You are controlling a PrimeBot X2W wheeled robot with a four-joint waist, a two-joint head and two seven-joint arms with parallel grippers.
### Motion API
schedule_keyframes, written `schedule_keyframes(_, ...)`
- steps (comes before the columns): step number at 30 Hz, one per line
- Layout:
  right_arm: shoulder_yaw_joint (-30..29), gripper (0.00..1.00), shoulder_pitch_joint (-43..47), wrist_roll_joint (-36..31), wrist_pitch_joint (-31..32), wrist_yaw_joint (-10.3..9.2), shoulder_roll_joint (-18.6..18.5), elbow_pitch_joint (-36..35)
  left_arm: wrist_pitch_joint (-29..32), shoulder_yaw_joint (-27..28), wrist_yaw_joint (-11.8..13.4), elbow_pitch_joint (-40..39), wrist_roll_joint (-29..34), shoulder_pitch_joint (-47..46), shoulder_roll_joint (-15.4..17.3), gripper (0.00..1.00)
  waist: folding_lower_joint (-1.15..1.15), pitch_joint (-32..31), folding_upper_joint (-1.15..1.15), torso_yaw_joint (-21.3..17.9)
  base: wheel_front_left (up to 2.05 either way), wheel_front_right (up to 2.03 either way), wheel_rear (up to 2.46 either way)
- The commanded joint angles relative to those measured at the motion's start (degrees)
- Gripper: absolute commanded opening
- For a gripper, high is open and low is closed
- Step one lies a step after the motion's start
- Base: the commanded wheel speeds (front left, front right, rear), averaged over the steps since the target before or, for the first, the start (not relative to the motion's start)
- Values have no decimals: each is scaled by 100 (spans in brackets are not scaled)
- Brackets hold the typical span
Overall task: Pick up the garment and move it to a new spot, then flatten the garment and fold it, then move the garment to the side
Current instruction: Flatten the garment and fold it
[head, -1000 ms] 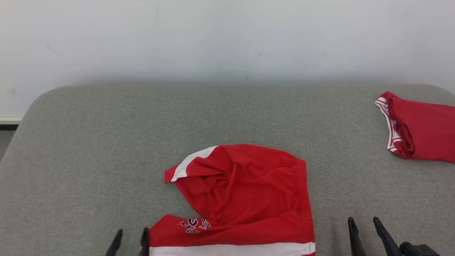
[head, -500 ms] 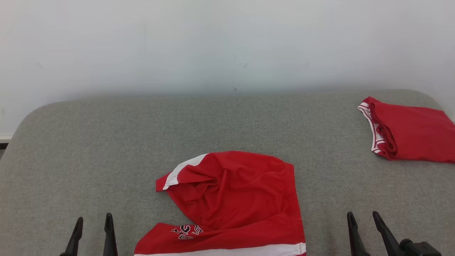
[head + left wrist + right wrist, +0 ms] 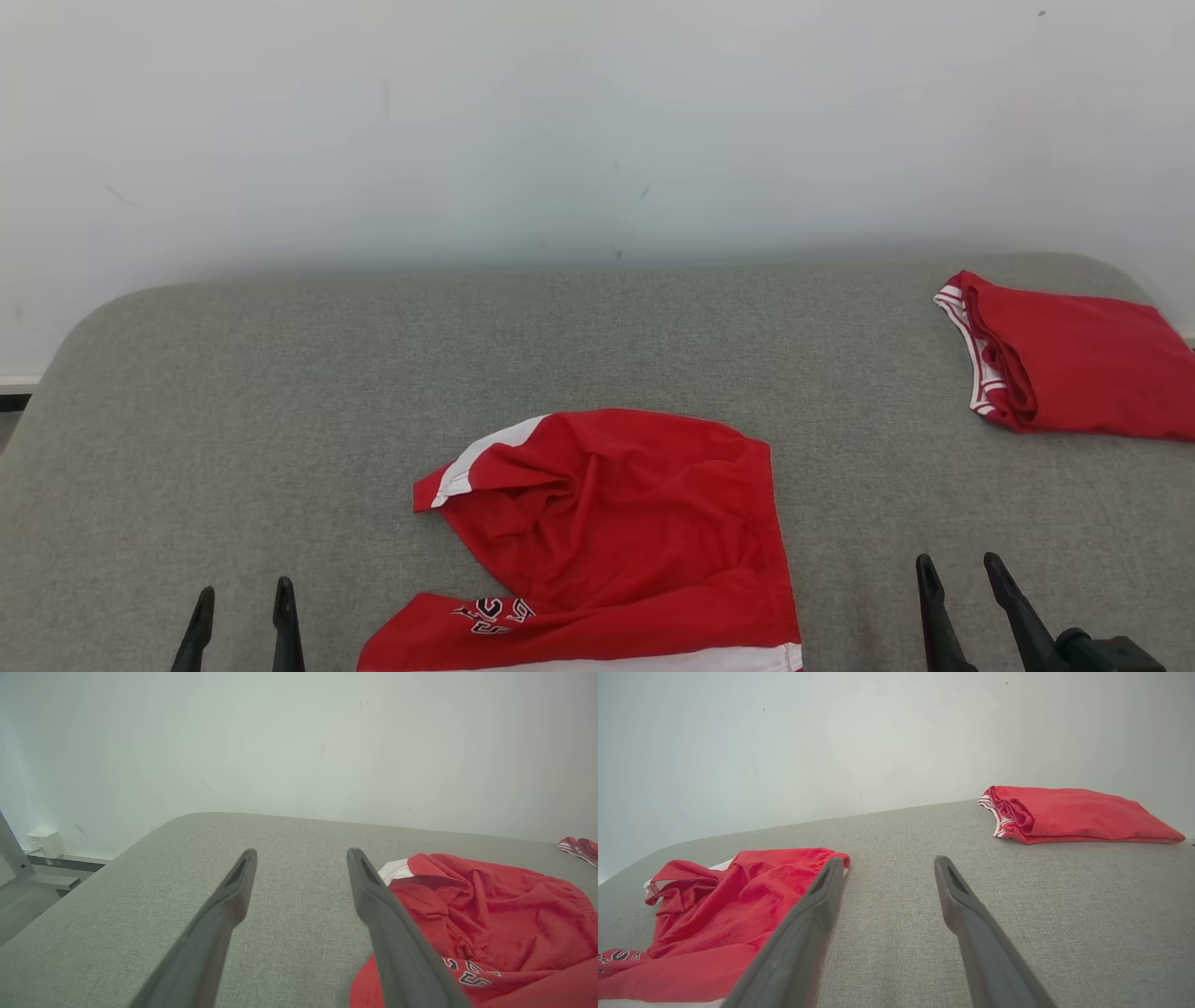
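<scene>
The red sports garment (image 3: 635, 523) lies crumpled on the grey fabric-covered table (image 3: 280, 373), at the middle of its near edge and between the two grippers. Its cloth is bunched into soft folds toward the left, where a corner trimmed in white turns up. A white band runs along its near edge, and dark lettering edged in white (too creased to read) sits just above that band on the left. Its right edge looks gathered, like an elastic hem.

The left gripper (image 3: 243, 625) hovers just left of the garment with its fingers spread wide, nothing between them and not touching the cloth. The right gripper (image 3: 962, 607) is spread just as wide and empty, set further off to the garment's right.

A second red garment (image 3: 1074, 373), folded, with white-striped trim, rests at the far right corner, well apart.
</scene>
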Motion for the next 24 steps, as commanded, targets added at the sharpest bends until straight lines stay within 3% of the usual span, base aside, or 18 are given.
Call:
schedule_keyframes(1,-4,100,47,-39,-32,-12,-28,-24,-16,-5,-21,-35,74,57,-6,100,0,-19,0,17,0,0,0)
schedule_keyframes(16,125,100,89,-27,-32,-12,-116,-104,-16,-18,-98,16,184,165,-2,100,0,-66,0,49,0,0,0)
schedule_keyframes(20,471,100,-32,19,82,-12,-366,-94,-11,-233,-133,199,75,165,177,100,0,-40,0,62,0,0,0)
schedule_keyframes(24,1141,100,-203,191,317,-12,-880,-90,142,-898,-142,360,-176,131,618,100,0,49,0,117,0,0,0)
